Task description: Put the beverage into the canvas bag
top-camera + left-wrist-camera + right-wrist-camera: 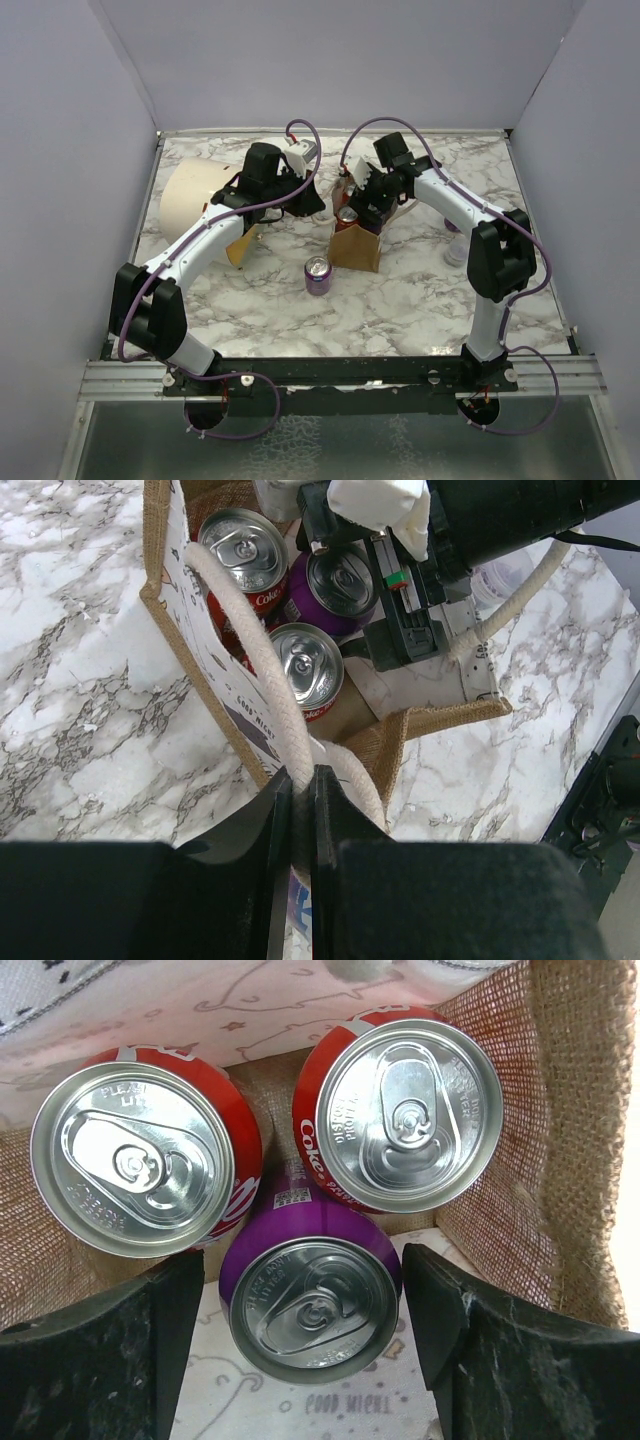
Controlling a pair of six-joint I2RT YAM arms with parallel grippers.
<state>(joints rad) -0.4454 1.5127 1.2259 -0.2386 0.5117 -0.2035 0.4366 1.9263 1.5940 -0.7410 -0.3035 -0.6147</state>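
On the marble table point(400, 310), the left gripper point(300, 785) is clamping the cream handle point(262, 660) of the canvas bag point(357, 252) while the right gripper point(300, 1290), jaws apart, is straddling the purple can point(310, 1310) inside — rising straight up should spare neighbouring red cans point(150, 1160)

Top view, centre: canvas bag point(357, 250) on table point(420, 300) | in it, packed together, the right-wrist frame shows you upper-left can point(135, 1160), upper-right can point(415, 1110), lower-centre can point(312, 1305) | loose can point(318, 275) just lower-left of bag | cylinder point(195, 200) lying far left.
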